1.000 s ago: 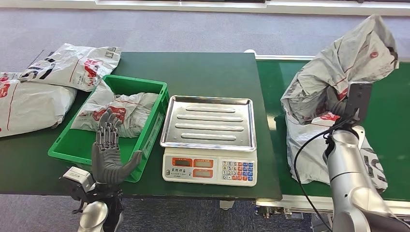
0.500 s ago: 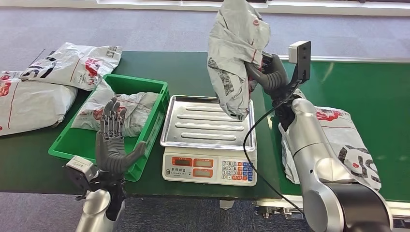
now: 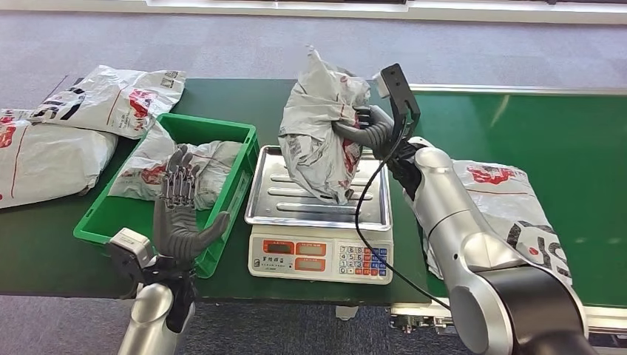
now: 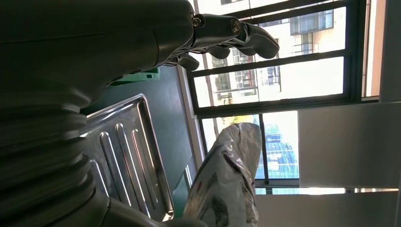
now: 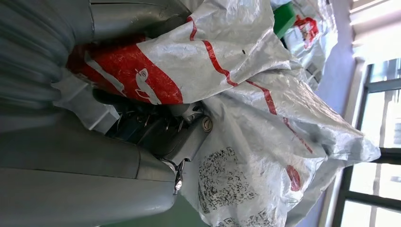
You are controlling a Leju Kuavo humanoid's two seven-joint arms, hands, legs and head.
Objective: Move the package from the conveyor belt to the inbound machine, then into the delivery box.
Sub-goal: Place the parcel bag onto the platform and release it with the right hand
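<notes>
Lowered since a moment ago, the grey courier package [image 3: 319, 137] gripped in the right hand [image 3: 367, 127] hangs above the scale's steel tray [image 3: 319, 194], while the left hand [image 3: 178, 219], fingers spread and holding nothing, hovers near that tray.

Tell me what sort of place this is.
Probably a parcel sorting or shipping station, perhaps a mock-up. A green conveyor belt carries a mail bag, a weighing scale stands beside it, and a green crate holds another bag, with more piled nearby.
</notes>
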